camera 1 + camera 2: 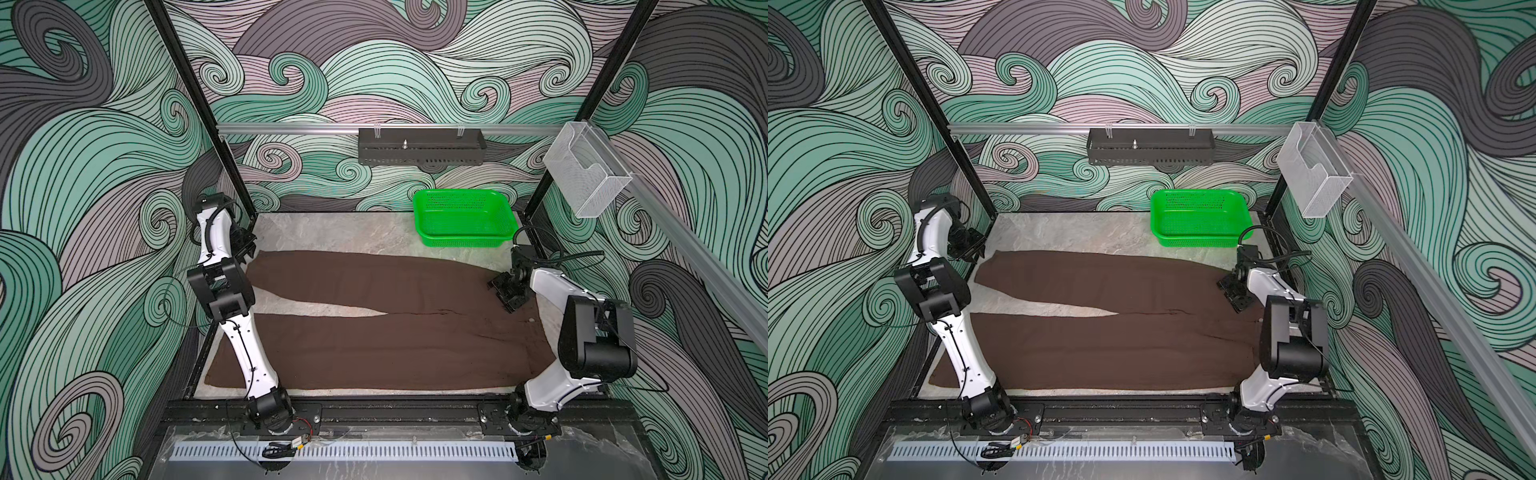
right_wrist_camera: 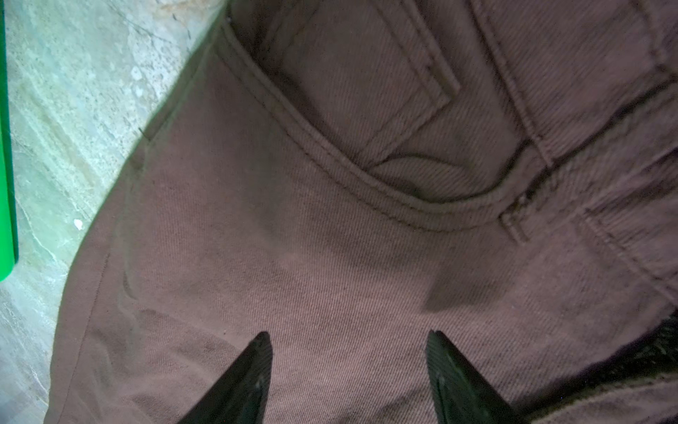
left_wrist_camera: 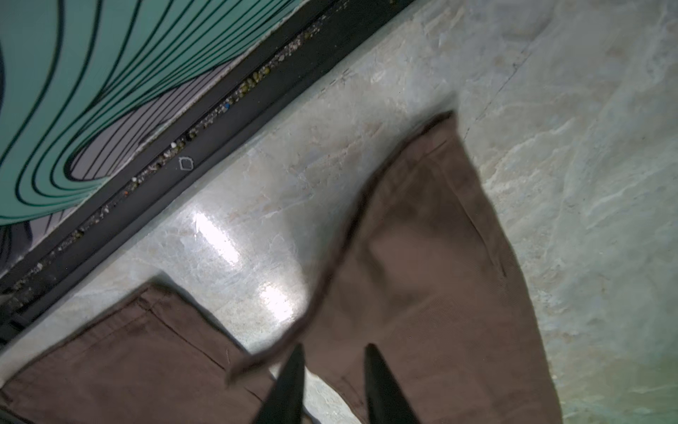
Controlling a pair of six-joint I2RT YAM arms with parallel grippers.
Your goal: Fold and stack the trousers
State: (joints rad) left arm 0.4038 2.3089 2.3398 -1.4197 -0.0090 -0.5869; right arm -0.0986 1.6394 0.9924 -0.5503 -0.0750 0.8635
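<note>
The left gripper (image 3: 334, 347) hangs low at the far left corner of the table (image 1: 332, 228). Its jaws are a little apart and, as far as its wrist view shows, pinch nothing. Just ahead of its fingertips lies the cuff (image 3: 433, 154) of the far leg, blurred and partly raised off the surface. It looks loose rather than clamped. The gripper sits at the leg's very end, probably because that is the natural place to take hold for a fold. Off to one side of it the second cuff (image 3: 121, 352) rests flat.

From here the trousers (image 1: 374, 332) spread across the whole table. The legs diverge with a wedge of bare table between them, and the waistband lies toward the right arm. They are laid out full length, likely so a clean fold can be made.

The right gripper (image 2: 348, 334) hovers directly over the hip, jaws wide and empty, with the front pocket (image 2: 403, 165) just beyond its fingertips. It seems posed to pin or take the waist end. The green basket (image 1: 465, 216) stands apart from the cloth, beyond this gripper, clear of the folding area.
</note>
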